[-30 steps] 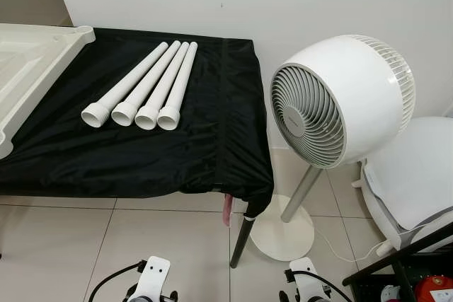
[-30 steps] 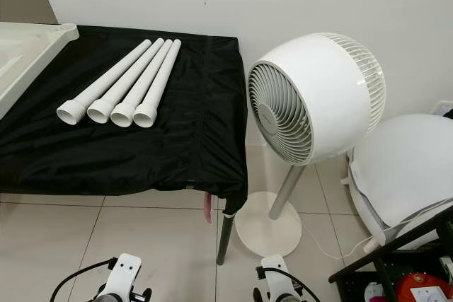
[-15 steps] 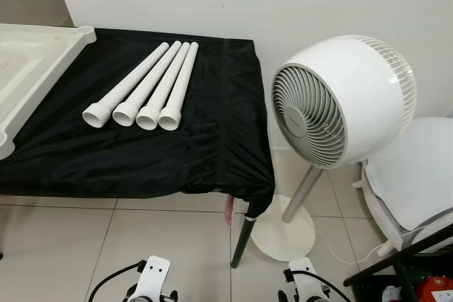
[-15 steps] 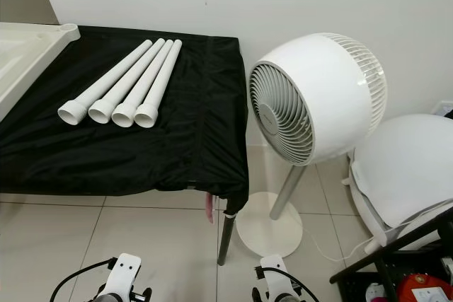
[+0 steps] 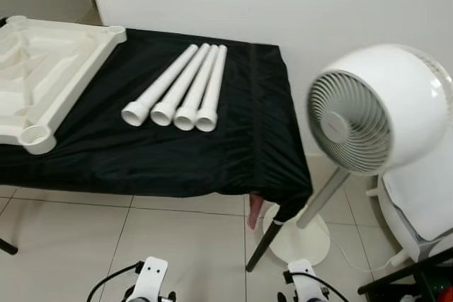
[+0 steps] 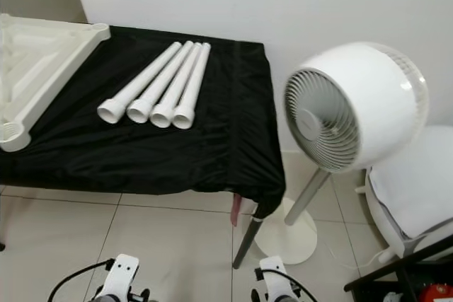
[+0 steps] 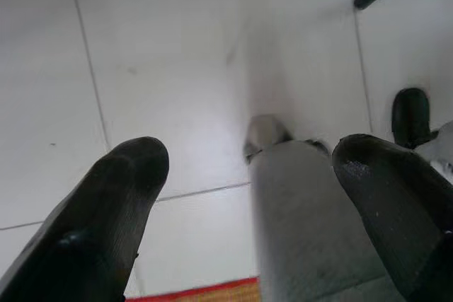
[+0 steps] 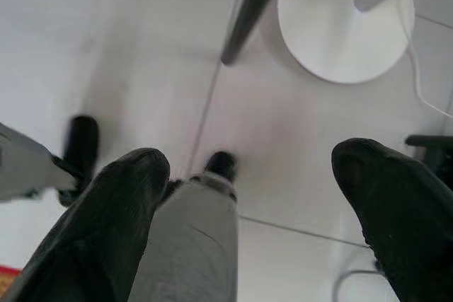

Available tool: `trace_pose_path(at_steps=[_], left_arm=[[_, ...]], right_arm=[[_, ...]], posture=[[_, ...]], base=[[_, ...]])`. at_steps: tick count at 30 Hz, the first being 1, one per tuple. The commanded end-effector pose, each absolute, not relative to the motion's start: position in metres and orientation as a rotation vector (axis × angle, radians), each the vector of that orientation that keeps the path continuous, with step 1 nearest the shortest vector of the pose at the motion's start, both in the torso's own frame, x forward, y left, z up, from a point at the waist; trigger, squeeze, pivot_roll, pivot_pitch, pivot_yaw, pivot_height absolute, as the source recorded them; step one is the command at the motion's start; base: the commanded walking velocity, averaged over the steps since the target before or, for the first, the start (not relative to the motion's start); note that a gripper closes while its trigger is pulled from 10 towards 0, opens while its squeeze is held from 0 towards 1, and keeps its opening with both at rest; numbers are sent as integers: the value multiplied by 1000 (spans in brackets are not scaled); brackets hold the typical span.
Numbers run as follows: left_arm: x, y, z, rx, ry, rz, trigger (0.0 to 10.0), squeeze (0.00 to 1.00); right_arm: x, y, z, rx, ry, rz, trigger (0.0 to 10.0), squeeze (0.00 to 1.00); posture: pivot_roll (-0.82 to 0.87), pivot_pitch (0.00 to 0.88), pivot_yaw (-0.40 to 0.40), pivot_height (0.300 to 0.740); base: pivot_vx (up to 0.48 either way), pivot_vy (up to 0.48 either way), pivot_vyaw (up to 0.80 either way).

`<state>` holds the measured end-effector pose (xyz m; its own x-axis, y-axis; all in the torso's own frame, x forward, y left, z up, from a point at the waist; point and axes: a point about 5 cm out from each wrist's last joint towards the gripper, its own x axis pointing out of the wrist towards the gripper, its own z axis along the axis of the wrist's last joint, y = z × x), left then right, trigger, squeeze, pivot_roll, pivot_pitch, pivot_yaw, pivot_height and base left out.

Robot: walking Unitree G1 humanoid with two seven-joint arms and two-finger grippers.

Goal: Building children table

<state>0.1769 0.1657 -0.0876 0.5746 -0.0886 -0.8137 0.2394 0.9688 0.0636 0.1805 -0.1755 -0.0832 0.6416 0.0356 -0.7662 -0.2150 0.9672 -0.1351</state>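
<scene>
Left eye view: four white table legs (image 5: 177, 93) lie side by side, touching, at upper centre on the black-draped table (image 5: 141, 160), with the cream tabletop (image 5: 42, 76) upside down at upper left. Both arms hang low over floor tiles, left gripper (image 7: 248, 175) and right gripper (image 8: 248, 175) fingers spread apart, holding nothing. A white fan (image 5: 379, 122) stands at right.

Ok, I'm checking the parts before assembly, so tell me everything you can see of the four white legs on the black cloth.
The four white legs are plain round tubes, smooth and plastic-looking. They lie flat, side by side and touching, on the black cloth that covers the table. Each widens into an open, collared end facing the robot; the narrow ends point toward the wall. The row runs slightly diagonally. The white tabletop lies apart from them, to the left. No gripper is near them.
</scene>
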Motion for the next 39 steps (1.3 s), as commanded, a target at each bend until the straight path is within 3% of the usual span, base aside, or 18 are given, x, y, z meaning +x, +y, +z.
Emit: trace_pose_path(at_steps=[1, 39], left_arm=[[174, 165, -90, 177, 957, -166, 10000, 0], [171, 165, -91, 170, 959, -161, 10000, 0]], right_arm=[[171, -181, -88, -228, 904, 135, 10000, 0], [171, -180, -87, -229, 900, 145, 10000, 0]], posture=[[119, 0, -23, 740], [125, 0, -26, 740]], base=[[0, 356, 0], [0, 322, 0]])
